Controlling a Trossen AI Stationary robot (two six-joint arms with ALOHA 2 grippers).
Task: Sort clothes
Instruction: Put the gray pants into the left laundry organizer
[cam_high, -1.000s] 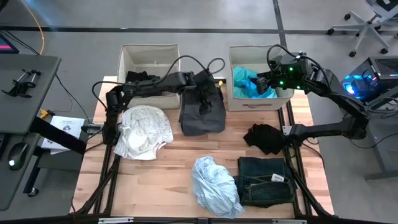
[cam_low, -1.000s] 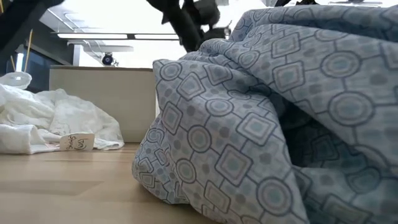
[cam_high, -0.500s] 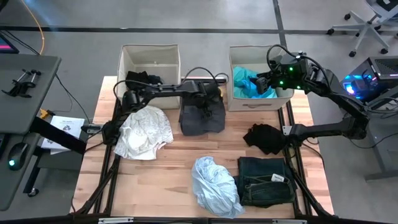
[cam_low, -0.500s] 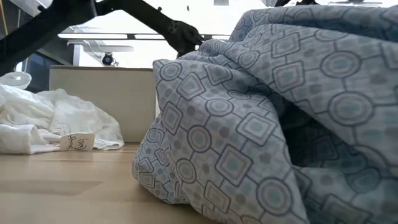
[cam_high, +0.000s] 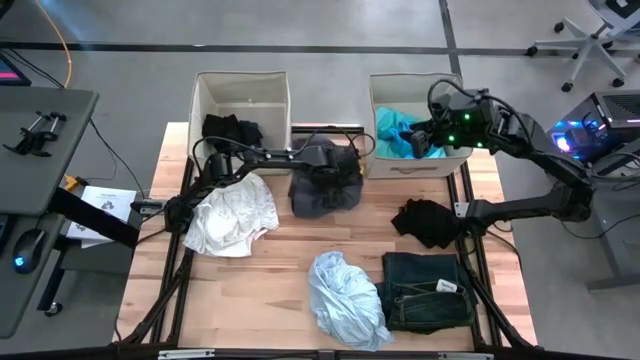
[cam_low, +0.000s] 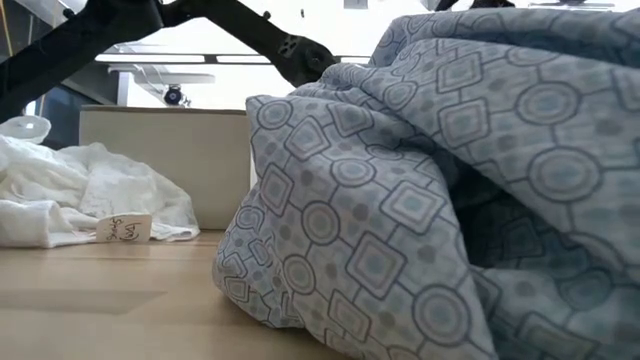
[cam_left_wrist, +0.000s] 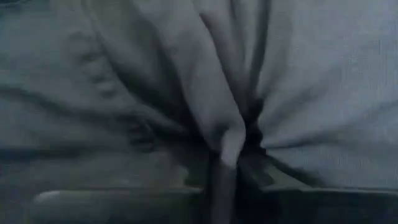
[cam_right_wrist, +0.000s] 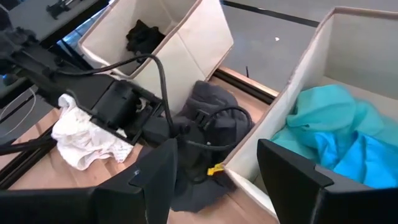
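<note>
Grey cloth fills the left wrist view: the dark grey garment (cam_high: 325, 190) lies at the counter's (cam_high: 270, 290) twelve o'clock edge, between the left bin (cam_high: 240, 95) and right bin (cam_high: 415, 125), and the left gripper (cam_high: 330, 160) is pressed down into its top fold. A ridge of fabric (cam_left_wrist: 231, 140) appears pinched between its fingers, so I judge them clamped on the garment.

It looks soft, limp and light but bulky. It should hang and trail when lifted, so a pinch on a bunched fold near the middle suits it better than a grip on a loose edge.

The right gripper (cam_right_wrist: 211, 180) hovers over the near wall of the right bin, fingers (cam_right_wrist: 152, 180) apart and empty, with the teal garment (cam_high: 395, 130) inside the bin beneath it.

Elsewhere, the white garment (cam_high: 232, 210) lies at nine o'clock, a black one (cam_high: 425, 220) at three, the pale patterned one (cam_high: 345, 300) at six, and the denim (cam_high: 428, 290) at five. Another black piece (cam_high: 228, 128) sits in the left bin.

Compared with a second ago, the left arm has swung low and stretched flatter across the white garment, its gripper settling deeper onto the grey one, whose top edge now bunches up. The right gripper has barely shifted, and the other clothes lie unchanged.
</note>
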